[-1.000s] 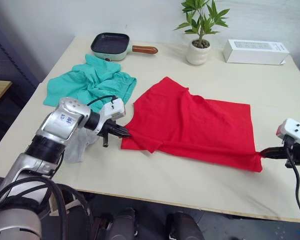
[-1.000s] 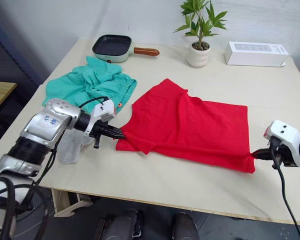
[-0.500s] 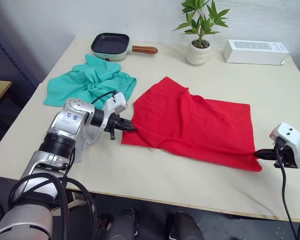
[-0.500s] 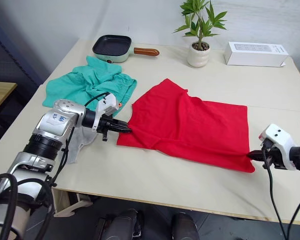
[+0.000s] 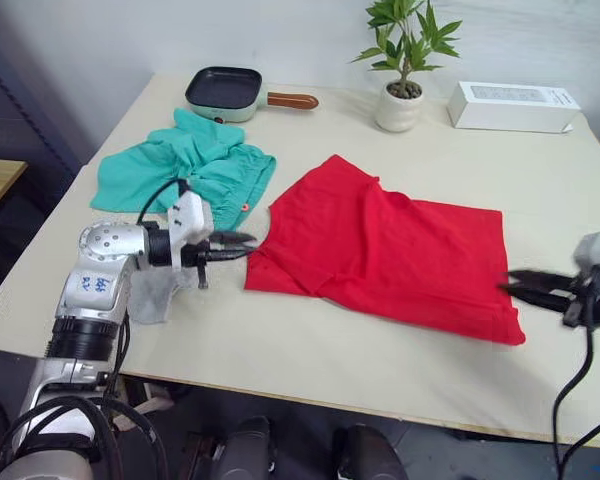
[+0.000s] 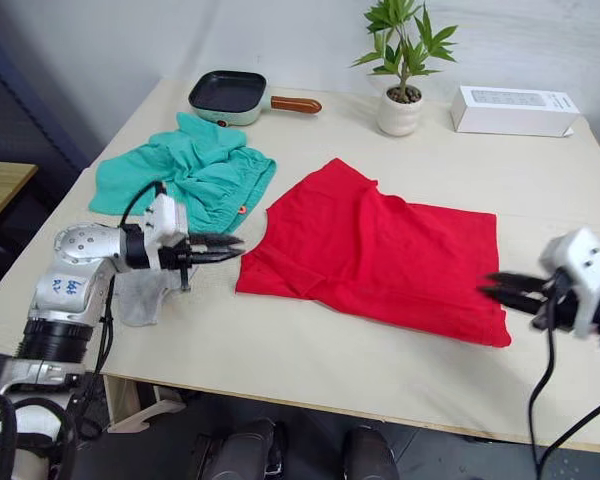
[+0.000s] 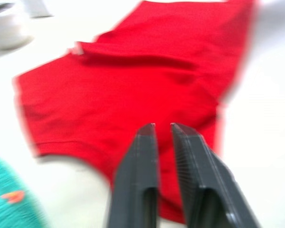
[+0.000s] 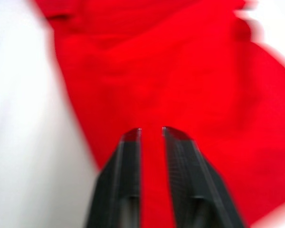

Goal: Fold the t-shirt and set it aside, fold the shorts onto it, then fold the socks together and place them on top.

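t-shirt (image 5: 385,250): folded over lengthwise on the table (image 5: 310,380)
left gripper (image 5: 242,245): fingers apart, empty, just off the t-shirt's collar end
right gripper (image 6: 495,285): fingers apart, empty, at the t-shirt's hem corner

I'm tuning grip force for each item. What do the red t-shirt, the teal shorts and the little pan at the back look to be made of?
The t-shirt: thin, matte knit fabric, probably cotton; it lies limp with soft wrinkles. The shorts: similar soft matte cloth, bunched into folds. The pan: rigid, likely coated metal with a dark matte inside, pale green outside and a brown, wood-looking handle.
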Available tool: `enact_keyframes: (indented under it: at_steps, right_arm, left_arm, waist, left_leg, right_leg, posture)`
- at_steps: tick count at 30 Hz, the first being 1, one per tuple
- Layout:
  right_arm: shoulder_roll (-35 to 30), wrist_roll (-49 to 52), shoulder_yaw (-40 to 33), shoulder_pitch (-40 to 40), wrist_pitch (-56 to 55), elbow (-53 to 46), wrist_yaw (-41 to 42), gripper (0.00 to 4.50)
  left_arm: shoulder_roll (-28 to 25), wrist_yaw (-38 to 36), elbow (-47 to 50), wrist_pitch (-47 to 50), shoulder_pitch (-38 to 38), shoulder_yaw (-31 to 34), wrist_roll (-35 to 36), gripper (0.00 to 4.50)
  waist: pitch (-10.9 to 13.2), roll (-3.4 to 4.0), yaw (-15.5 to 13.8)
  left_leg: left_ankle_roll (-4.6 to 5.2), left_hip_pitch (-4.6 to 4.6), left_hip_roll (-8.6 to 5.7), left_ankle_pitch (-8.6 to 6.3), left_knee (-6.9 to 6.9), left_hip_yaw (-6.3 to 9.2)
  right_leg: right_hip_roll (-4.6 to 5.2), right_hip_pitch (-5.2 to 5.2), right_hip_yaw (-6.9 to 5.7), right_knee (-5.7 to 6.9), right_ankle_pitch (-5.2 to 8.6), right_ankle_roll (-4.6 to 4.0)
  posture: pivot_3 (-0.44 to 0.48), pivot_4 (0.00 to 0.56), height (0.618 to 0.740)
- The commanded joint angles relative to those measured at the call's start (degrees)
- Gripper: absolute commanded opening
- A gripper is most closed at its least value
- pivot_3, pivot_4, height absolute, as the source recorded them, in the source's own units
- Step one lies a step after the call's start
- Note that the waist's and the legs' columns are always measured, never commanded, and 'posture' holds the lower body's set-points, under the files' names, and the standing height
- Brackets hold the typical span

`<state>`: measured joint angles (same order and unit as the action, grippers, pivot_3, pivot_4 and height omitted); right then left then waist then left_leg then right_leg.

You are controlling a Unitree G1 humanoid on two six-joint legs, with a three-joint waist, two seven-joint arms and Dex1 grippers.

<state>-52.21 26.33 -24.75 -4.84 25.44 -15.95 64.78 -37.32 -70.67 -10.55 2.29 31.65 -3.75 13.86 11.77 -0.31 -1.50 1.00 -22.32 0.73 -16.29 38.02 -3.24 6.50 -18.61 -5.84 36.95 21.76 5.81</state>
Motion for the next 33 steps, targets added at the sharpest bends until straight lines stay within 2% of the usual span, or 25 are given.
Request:
enact_keyframes:
  at_steps: [1, 5, 9, 14, 25, 33]
  right_arm:
    - [3.6, -4.1, 4.5, -0.4, -8.5, -0.9, -2.6, 0.01]
    - [7.1, -9.3, 9.9, 0.5, -16.8, 4.5, -4.5, 0.01]
    - [7.9, -11.5, 11.9, 1.8, -22.0, 10.2, -4.9, 0.01]
    - [7.2, -11.9, 12.4, 2.1, -24.6, 13.5, -4.7, 0.01]
    - [7.4, -11.6, 11.2, 1.0, -25.5, 15.5, -7.3, 0.01]
    - [7.1, -10.9, 10.3, -0.6, -24.9, 15.8, -8.6, 0.01]
  left_arm:
    - [2.2, 1.0, 0.9, -4.3, -0.8, -3.3, -3.0, 0.0]
    - [7.2, 4.0, -2.9, -6.8, 0.6, -6.8, -6.1, 0.0]
    - [10.4, 6.3, -7.2, -7.7, 3.5, -8.7, -8.7, 0.0]
    - [10.6, 3.7, -10.8, -9.4, 4.9, -12.0, -11.3, 0.0]
    - [15.0, 10.4, -19.2, -12.0, 9.1, -11.4, -14.0, 0.0]
    - [16.5, 9.8, -20.4, -7.4, 11.4, -7.2, -9.0, 0.0]
  waist:
    - [0.0, 0.01, 0.0]
    - [0.0, -0.02, 0.1]
    - [0.0, -0.04, 0.1]
    - [0.0, -0.03, 0.4]
    - [0.0, -0.04, 0.1]
    - [0.0, -0.04, 0.1]
  left_leg:
    - [0.02, -0.03, -0.04, -0.01, 0.01, -0.02]
    - [0.1, -0.08, -0.11, 0.02, 0.05, -0.05]
    - [0.09, -0.04, -0.11, 0.03, 0.02, -0.09]
    - [0.08, 0.01, -0.06, 0.04, 0.01, -0.15]
    - [0.1, -0.01, -0.07, 0.04, 0.04, -0.12]
    - [0.1, 0.0, -0.07, 0.04, 0.03, -0.12]
  right_leg:
    - [0.01, -0.01, 0.0, -0.01, 0.0, 0.0]
    - [0.05, -0.06, 0.05, -0.01, -0.1, 0.17]
    - [0.02, -0.07, 0.03, 0.0, -0.12, 0.17]
    - [-0.03, -0.08, -0.02, 0.01, -0.12, 0.17]
    - [0.02, -0.04, 0.0, -0.02, -0.13, 0.17]
    - [0.02, -0.04, -0.02, -0.01, -0.13, 0.17]
  posture:
    - [0.0, 0.15, 0.74]
    - [0.0, 0.15, 0.74]
    - [0.0, 0.15, 0.74]
    - [0.0, 0.15, 0.74]
    - [0.0, 0.15, 0.74]
    - [0.0, 0.15, 0.74]
